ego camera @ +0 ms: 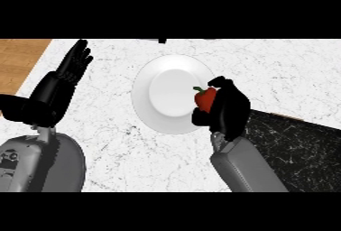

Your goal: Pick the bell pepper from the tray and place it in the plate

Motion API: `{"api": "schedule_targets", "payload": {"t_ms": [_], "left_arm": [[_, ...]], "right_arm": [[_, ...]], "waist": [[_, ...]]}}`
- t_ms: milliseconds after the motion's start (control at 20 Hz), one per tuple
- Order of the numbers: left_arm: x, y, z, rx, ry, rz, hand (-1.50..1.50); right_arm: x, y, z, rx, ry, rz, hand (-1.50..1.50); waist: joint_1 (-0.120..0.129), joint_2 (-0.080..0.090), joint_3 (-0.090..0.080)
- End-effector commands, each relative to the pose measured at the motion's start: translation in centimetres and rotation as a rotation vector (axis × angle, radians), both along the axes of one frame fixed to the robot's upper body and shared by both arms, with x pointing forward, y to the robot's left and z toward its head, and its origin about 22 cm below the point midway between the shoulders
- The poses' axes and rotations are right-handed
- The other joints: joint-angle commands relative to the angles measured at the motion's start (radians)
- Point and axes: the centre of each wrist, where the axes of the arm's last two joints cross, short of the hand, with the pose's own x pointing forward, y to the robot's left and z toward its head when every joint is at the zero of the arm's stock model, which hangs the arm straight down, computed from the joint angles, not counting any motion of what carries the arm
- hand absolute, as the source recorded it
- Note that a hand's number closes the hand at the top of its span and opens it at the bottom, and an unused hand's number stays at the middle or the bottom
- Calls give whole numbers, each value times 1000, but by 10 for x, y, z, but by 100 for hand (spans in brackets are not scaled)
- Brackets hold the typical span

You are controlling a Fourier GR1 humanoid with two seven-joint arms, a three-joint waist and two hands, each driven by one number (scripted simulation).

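Note:
A red bell pepper [205, 99] with a green stem is held in my right hand [227, 107], whose fingers and thumb curl round it. The pepper hangs over the right rim of the white plate [154, 101], which lies on the marble counter at the middle. The hand hides most of the pepper's right side. The dark tray [293, 149] lies at the right, under and behind my right forearm. My left hand [65, 76] stays open at the left, fingers up, resting away from the plate.
A wooden surface [20, 58] borders the counter at the far left. White marble counter [133, 153] stretches below and around the plate. A small dark object [162, 40] shows at the top edge.

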Motion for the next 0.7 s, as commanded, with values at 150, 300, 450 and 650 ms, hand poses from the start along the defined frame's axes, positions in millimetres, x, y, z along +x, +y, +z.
{"api": "schedule_targets", "payload": {"t_ms": [150, 300, 450, 650], "left_arm": [[8, -1, 12, 10, -4, -17, 0], [4, -9, 6, -9, -13, -27, 0], [5, -12, 1, 4, -9, -12, 0], [6, -6, 4, -9, 3, -7, 0]], "right_arm": [[51, 9, 6, 236, -27, -86, -150], [66, 9, 8, 268, -120, -86, -150], [74, 11, 12, 327, -261, -105, -150], [80, 20, 15, 424, -367, -112, -150]], "waist": [[13, 1, 2], [24, 3, 2], [3, -3, 1], [0, -9, 1]]}}
